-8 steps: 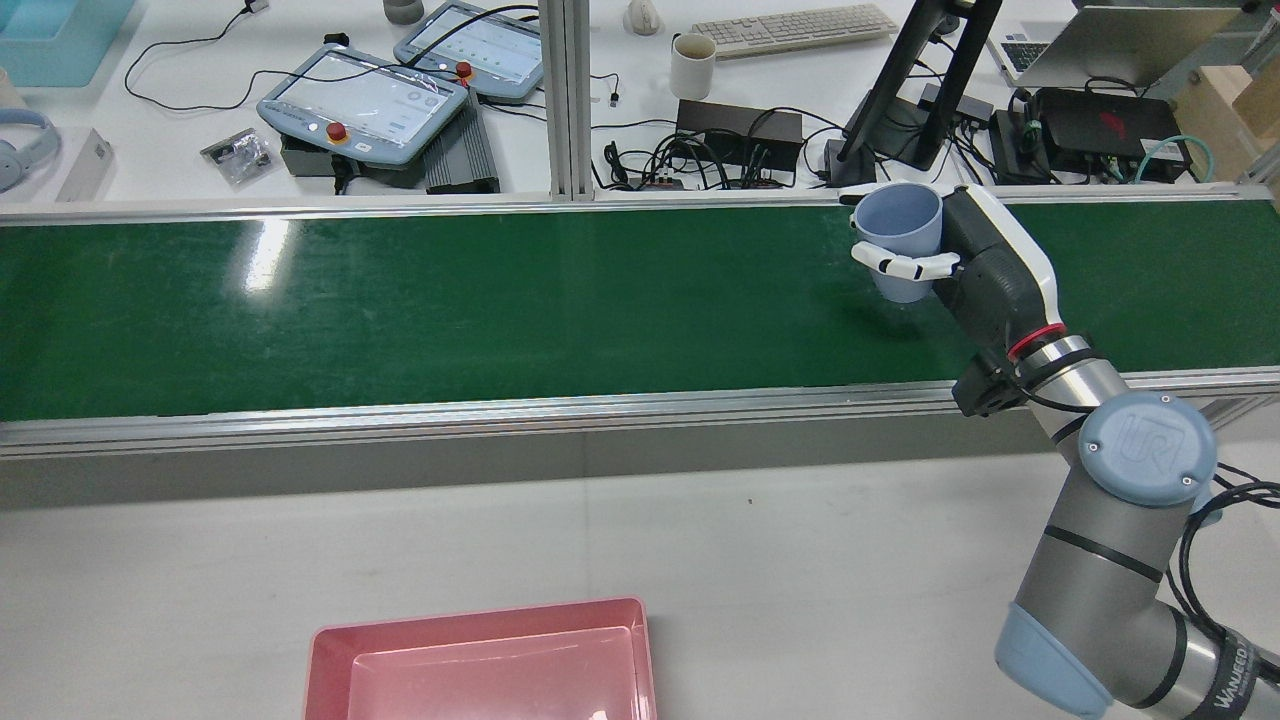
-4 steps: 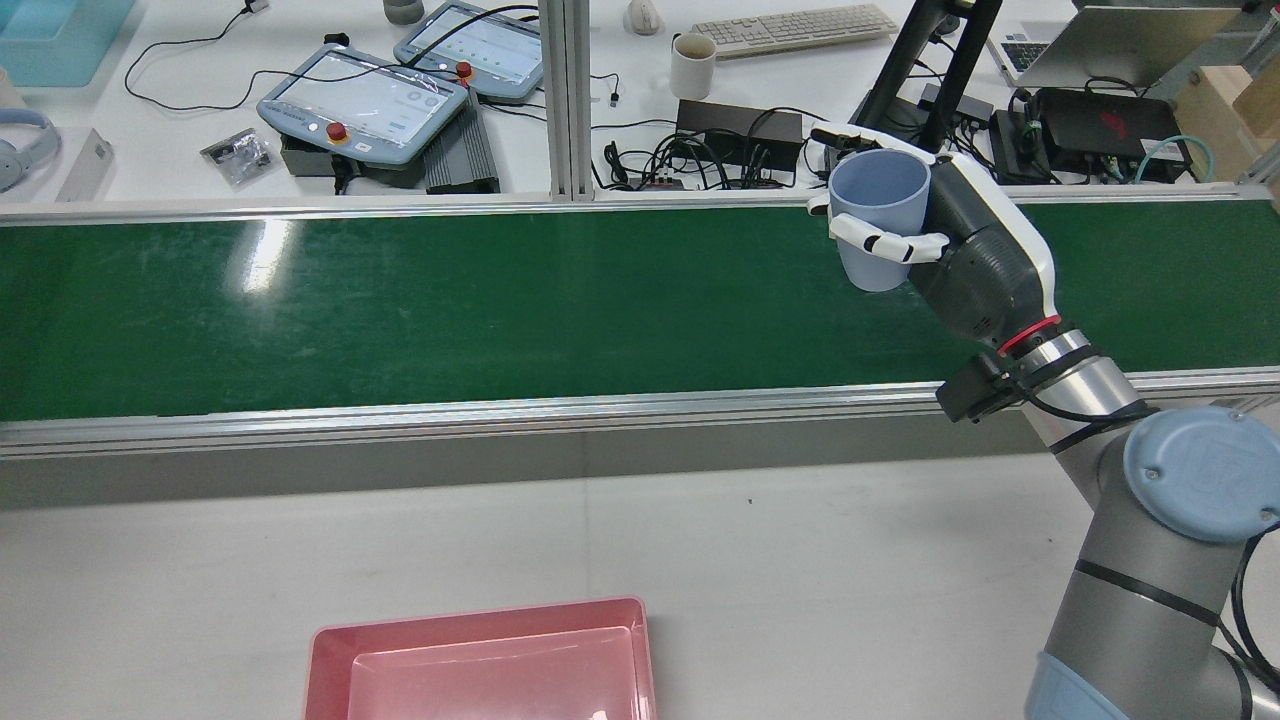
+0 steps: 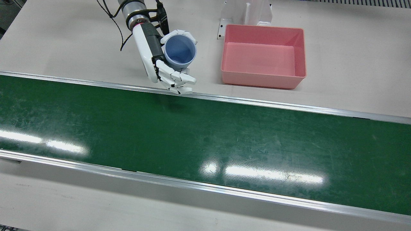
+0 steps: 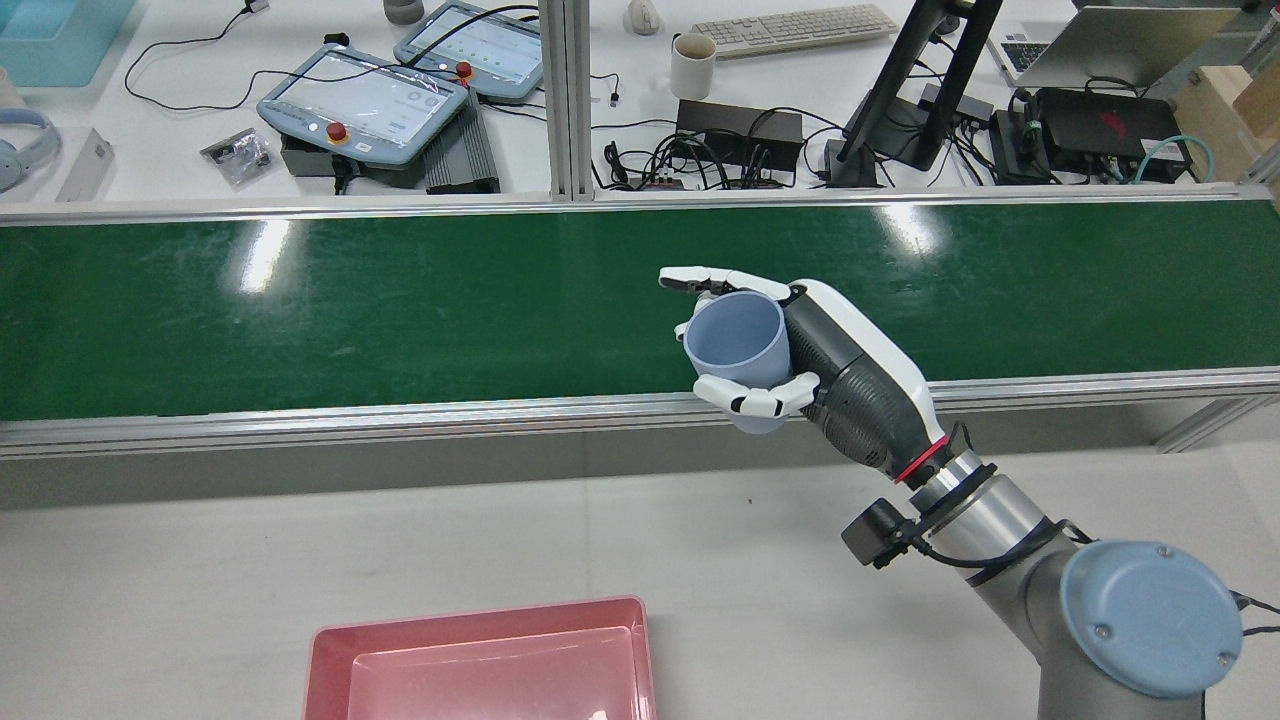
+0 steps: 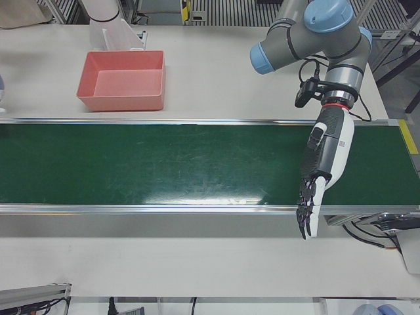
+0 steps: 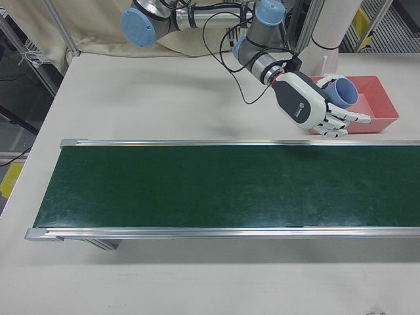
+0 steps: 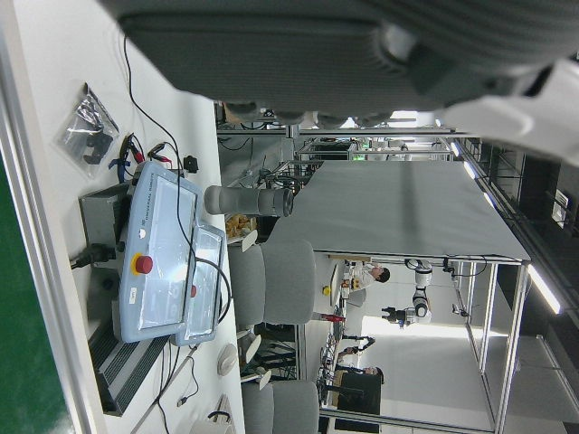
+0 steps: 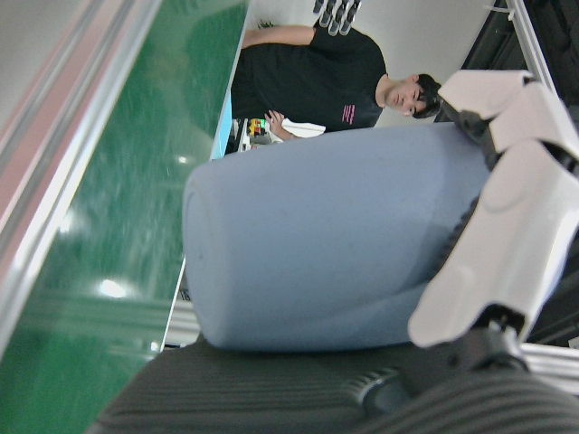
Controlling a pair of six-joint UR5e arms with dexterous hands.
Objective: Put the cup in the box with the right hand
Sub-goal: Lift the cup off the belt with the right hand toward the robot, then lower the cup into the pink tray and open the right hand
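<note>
My right hand [image 4: 800, 370] is shut on a light blue cup [image 4: 735, 345], held mouth-up and lifted off the surface. In the front view the cup [image 3: 179, 51] hangs by the belt rail on the robot's side, left of the empty pink box [image 3: 260, 80]. White fingers [image 3: 175, 78] wrap the cup's side. The right-front view has the cup [image 6: 341, 92] just before the box [image 6: 387, 121]. The cup's wall [image 8: 344, 244] fills the right hand view. My left hand [image 5: 325, 157] is open, fingers stretched flat over the belt's other end.
The green conveyor belt [image 3: 205, 128] with metal rails crosses the table. A white bracket [image 3: 247, 12] stands behind the box. Beyond the belt lie teach pendants [image 4: 360, 100], a mug [image 4: 692, 65] and cables. A person shows in the right hand view.
My right hand carried the cup from the belt's far edge back across the belt to its robot-side rail, leftward in the rear view and closer to the pink box.
</note>
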